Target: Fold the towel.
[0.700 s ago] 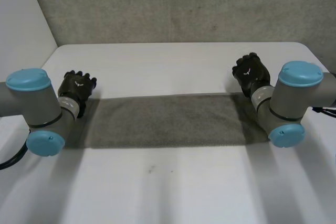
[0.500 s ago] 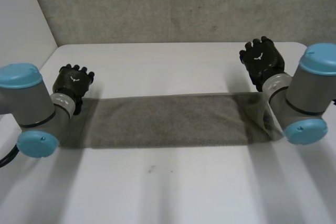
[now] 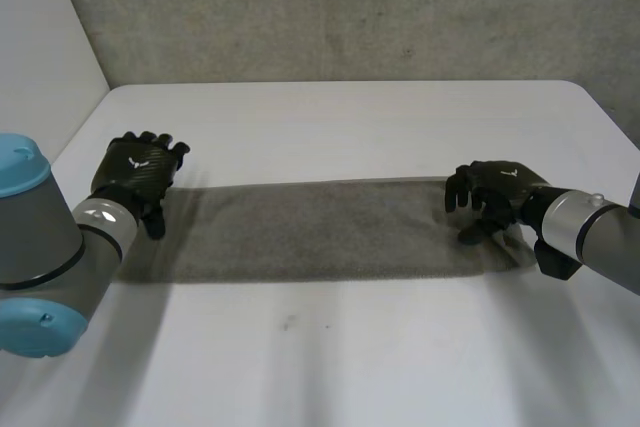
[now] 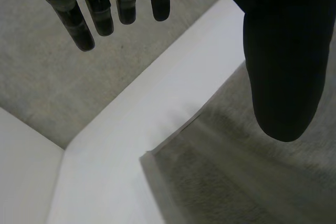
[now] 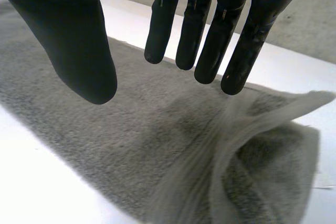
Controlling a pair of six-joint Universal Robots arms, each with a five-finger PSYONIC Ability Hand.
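Observation:
A grey towel (image 3: 330, 229) lies flat across the white table (image 3: 330, 347) as a long strip. My left hand (image 3: 135, 175) hovers open over the towel's left end, its straight fingers (image 4: 84, 14) and thumb above the far left corner of the towel (image 4: 210, 171). At the opposite end my right hand (image 3: 490, 202) is open too, fingers (image 5: 210, 40) spread just above the cloth. The towel (image 5: 157, 150) has a raised, rumpled fold (image 5: 262, 119) under that hand.
A grey wall (image 3: 330, 12) rises behind the table's far edge. A white panel (image 3: 40, 57) stands at the left. Bare tabletop stretches in front of the towel.
Both arms have swung outward. My right hand dropped from beyond the towel's far right corner onto its right end. The left hand shifted slightly toward the towel's left end.

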